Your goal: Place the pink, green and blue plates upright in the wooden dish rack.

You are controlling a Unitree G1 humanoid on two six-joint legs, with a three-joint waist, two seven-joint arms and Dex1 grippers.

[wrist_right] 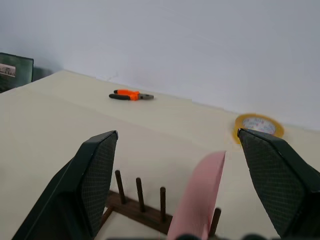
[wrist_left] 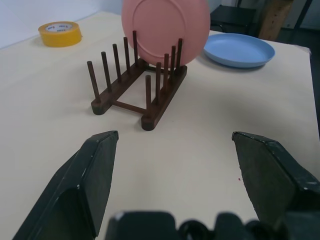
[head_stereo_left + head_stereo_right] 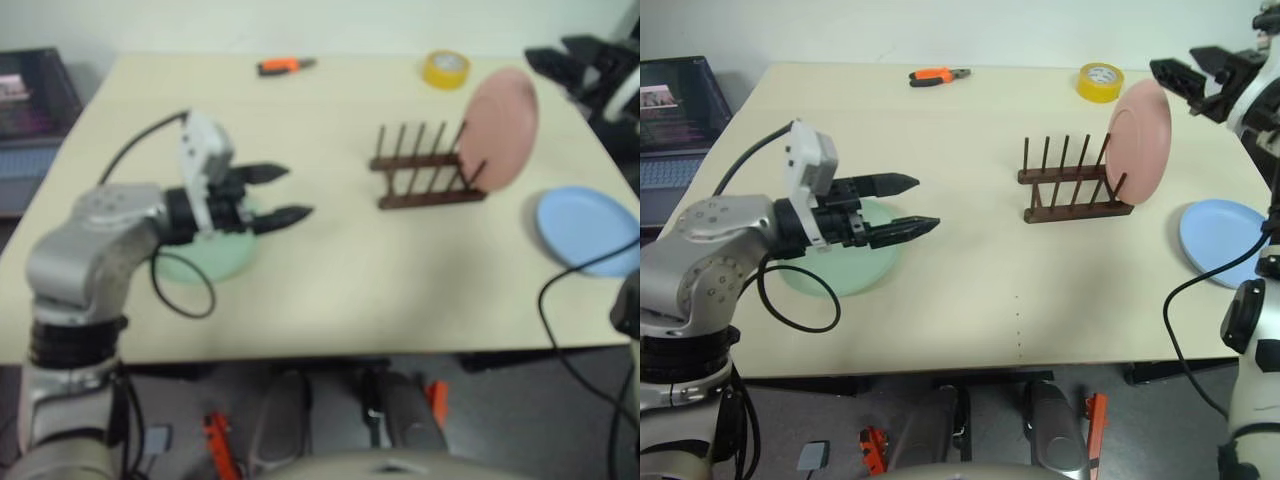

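Observation:
The pink plate (image 3: 1140, 140) stands upright in the right end of the wooden dish rack (image 3: 1072, 190), leaning between its pegs. My right gripper (image 3: 1193, 77) hovers open above and to the right of the plate, clear of its rim. At the table's right edge the blue plate (image 3: 1225, 240) lies flat. The green plate (image 3: 845, 262) lies flat on the left, partly hidden under my left gripper (image 3: 908, 205), which hangs open just above it, pointing toward the rack. In the left wrist view the rack (image 2: 134, 85), pink plate (image 2: 165, 27) and blue plate (image 2: 239, 49) lie ahead.
A yellow tape roll (image 3: 1100, 81) sits at the back behind the rack. Orange-handled pliers (image 3: 938, 75) lie at the far edge. A laptop (image 3: 675, 115) stands off the table's left side. Cables trail from both arms.

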